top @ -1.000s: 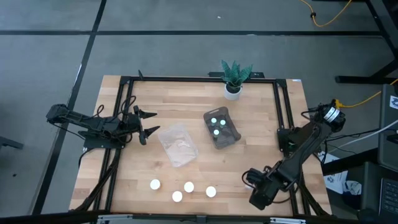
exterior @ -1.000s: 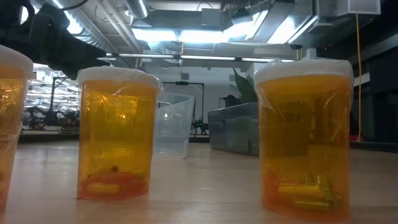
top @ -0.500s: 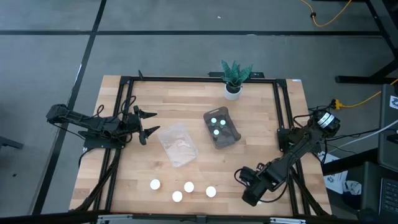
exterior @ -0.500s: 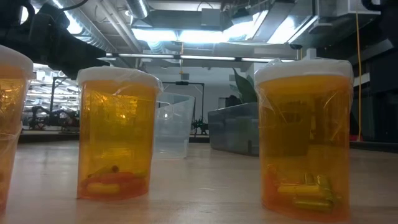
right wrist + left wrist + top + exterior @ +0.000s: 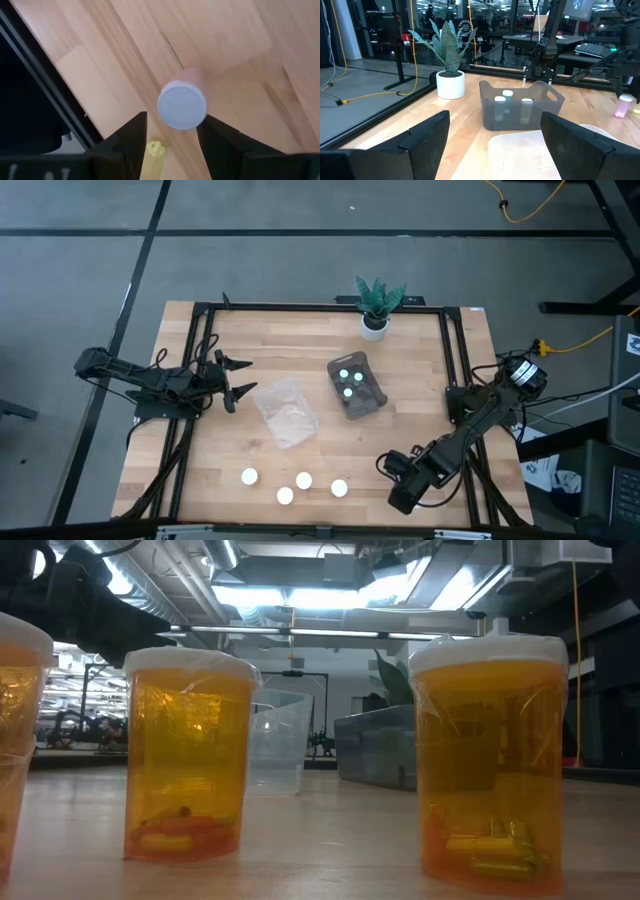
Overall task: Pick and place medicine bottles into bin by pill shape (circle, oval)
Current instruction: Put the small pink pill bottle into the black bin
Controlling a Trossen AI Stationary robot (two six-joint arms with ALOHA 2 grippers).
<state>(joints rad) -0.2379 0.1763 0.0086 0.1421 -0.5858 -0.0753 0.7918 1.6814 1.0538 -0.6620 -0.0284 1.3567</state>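
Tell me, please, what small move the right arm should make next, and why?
Probably a short descent, then closing. In its wrist view the right gripper hangs open directly above a white-capped bottle, whose cap sits between the fingers but is not yet gripped. From above, this gripper is at the table's front right; the left gripper waits near the clear bin.

In the low view, the leftmost bottle [image 5: 18,730] is cut off by the edge. The pill shapes inside the bin's [image 5: 357,388] bottles are too small to tell.
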